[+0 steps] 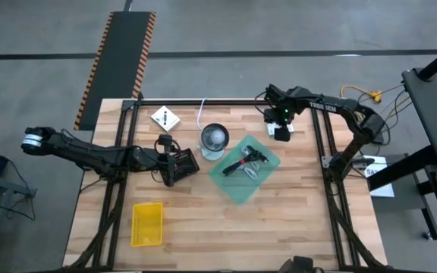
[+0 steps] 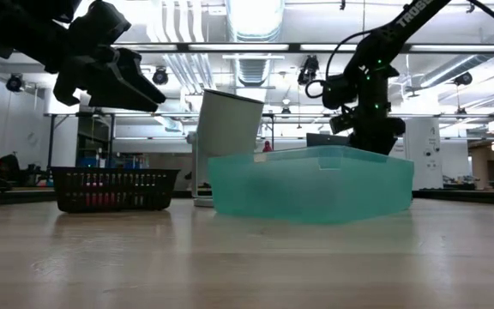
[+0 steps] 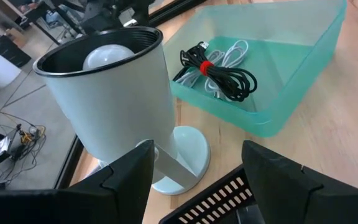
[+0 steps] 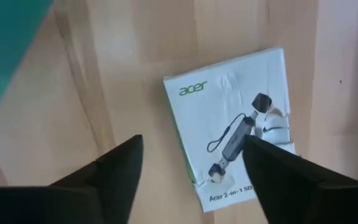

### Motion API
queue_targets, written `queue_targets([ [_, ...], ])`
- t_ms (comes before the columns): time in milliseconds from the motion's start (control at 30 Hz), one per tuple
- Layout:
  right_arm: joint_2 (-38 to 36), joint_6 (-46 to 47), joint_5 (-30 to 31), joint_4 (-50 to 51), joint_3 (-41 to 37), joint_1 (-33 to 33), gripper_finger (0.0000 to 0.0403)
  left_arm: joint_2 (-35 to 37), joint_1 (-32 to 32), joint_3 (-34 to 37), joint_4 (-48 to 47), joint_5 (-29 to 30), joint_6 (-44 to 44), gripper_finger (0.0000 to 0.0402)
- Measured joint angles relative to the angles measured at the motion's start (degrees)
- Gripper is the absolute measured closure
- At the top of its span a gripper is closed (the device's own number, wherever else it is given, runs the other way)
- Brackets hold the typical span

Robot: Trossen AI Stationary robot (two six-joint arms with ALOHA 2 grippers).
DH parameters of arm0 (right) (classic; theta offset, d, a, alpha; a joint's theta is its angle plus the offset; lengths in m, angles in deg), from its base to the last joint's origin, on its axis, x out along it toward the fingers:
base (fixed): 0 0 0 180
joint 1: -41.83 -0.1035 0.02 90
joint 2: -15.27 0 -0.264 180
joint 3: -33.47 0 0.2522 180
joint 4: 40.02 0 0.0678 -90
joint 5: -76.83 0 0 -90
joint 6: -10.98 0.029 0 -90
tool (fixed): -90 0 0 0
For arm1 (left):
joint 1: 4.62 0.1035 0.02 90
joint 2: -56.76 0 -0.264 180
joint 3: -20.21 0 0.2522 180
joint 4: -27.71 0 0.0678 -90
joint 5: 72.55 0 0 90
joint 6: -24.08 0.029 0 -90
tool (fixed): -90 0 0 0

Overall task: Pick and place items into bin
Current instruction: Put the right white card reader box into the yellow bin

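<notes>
The teal bin (image 1: 234, 186) sits mid-table and holds a black cable bundle with a red tie (image 3: 219, 71) and a white coiled cable (image 3: 232, 53). A white Acer box (image 4: 235, 124) lies flat on the wood near the far right. My right gripper (image 4: 191, 168) hovers over it, open, fingers either side of its near end (image 1: 281, 125). My left gripper (image 3: 197, 180) is open and raised (image 2: 101, 77) above a black mesh basket (image 1: 182, 163), facing the grey-white cup-shaped lamp (image 3: 114, 93). A white square packet (image 1: 165, 118) and a white cable (image 1: 202, 114) lie near the far edge.
The lamp (image 1: 213, 140) stands on its round base between the black basket and the bin (image 2: 311, 184). A yellow basket (image 1: 147, 224) lies at the near left. A black frame rail (image 1: 203, 99) runs along the far edge. Bare wood stretches across the near right.
</notes>
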Motion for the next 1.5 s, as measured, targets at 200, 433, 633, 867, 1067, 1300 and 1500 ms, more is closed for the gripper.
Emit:
queue_targets([
  [200, 0.0, -3.71, 1.71, -2.88, -2.74, -0.25, 0.008, -0.21, 0.0, 0.07, 0.02, 0.01, -0.01, 0.0175],
  [433, 0.0, -5.96, 5.76, -8.9, -5.51, -0.18, 0.0062, -0.91, 0.0, 0.09, -0.02, 0.0, -0.01, 0.0175],
  [633, -0.02, -7.82, 5.71, -10.75, -7.53, -0.2, 0.0062, -1.96, 0.0, 0.09, 0.01, 0.0, -0.01, 0.0175],
  [867, -0.02, -7.55, 5.73, -15.12, -9.26, -0.21, 0.0062, -3.09, 0.0, 0.1, 0.09, 0.02, -0.01, 0.0175],
  [1067, -0.02, -7.48, 5.73, -15.6, -9.81, -0.22, 0.0062, -3.94, 0.0, 0.09, 0.05, 0.01, -0.01, 0.0175],
  [1300, -0.02, -7.28, 5.76, -15.57, -10.37, 2.11, 0.0062, -4.13, 0.0, 0.09, 0.06, 0.0, -0.01, 0.0175],
  [1500, 1.99, -7.83, 5.6, -15.66, -10.26, 3.71, 0.0062, -4.11, 0.0, 0.09, 0.07, 0.02, 0.0, 0.0175],
])
